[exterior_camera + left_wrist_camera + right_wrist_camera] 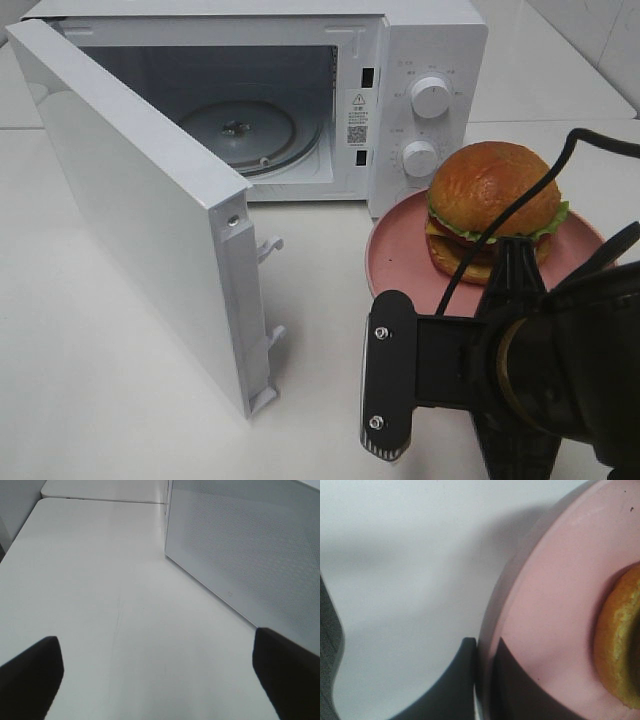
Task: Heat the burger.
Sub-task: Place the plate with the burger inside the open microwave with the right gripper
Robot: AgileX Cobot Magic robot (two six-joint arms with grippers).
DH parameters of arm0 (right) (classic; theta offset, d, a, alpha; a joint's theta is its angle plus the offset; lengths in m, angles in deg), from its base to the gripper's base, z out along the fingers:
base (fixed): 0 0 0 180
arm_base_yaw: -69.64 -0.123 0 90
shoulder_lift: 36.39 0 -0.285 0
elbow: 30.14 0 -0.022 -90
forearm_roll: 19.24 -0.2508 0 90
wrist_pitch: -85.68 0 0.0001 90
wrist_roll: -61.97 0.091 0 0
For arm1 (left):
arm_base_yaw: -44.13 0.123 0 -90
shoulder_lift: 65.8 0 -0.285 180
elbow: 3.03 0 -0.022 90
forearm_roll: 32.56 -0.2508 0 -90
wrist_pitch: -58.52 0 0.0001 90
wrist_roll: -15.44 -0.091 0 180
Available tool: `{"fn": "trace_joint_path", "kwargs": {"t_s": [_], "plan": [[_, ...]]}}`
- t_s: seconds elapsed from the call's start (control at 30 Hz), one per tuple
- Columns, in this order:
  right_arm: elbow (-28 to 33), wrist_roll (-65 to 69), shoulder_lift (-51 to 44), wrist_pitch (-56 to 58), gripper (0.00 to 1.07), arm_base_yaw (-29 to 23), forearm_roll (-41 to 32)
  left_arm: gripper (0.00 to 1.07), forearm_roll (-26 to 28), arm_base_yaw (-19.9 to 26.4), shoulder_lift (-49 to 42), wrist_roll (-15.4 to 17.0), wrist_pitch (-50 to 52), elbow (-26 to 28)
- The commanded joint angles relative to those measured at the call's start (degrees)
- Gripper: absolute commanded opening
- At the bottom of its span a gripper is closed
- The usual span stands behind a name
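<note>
The burger (493, 210), with a glossy brown bun, lettuce and a dark patty, sits on a pink plate (400, 255) to the right of the microwave. The right wrist view shows the bun's edge of the burger (617, 645) on the plate (560, 580). My right gripper (484, 646) is shut on the plate's near rim, one finger above it and one below. In the high view the gripper (513, 262) stands just in front of the burger. My left gripper (157, 680) is open over bare table beside the microwave door, holding nothing.
The white microwave (430, 50) stands at the back with its door (140, 200) swung wide to the left and its glass turntable (240, 130) bare. The door's mesh panel (250, 545) rises close to my left gripper. White table (320, 330) lies between door and plate.
</note>
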Motion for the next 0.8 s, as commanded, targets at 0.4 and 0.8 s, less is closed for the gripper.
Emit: {"fn": "trace_joint_path", "kwargs": {"t_s": [0.4, 0.8], "plan": [[0.0, -1.78, -0.4, -7.33, 0.0, -0.17, 6.93, 0.97, 0.34, 0.17, -1.26, 0.11, -0.17, -0.11], [0.06, -11.97, -0.4, -11.57, 0.0, 4.7, 8.02, 0.97, 0.34, 0.17, -1.26, 0.11, -0.17, -0.11]]}}
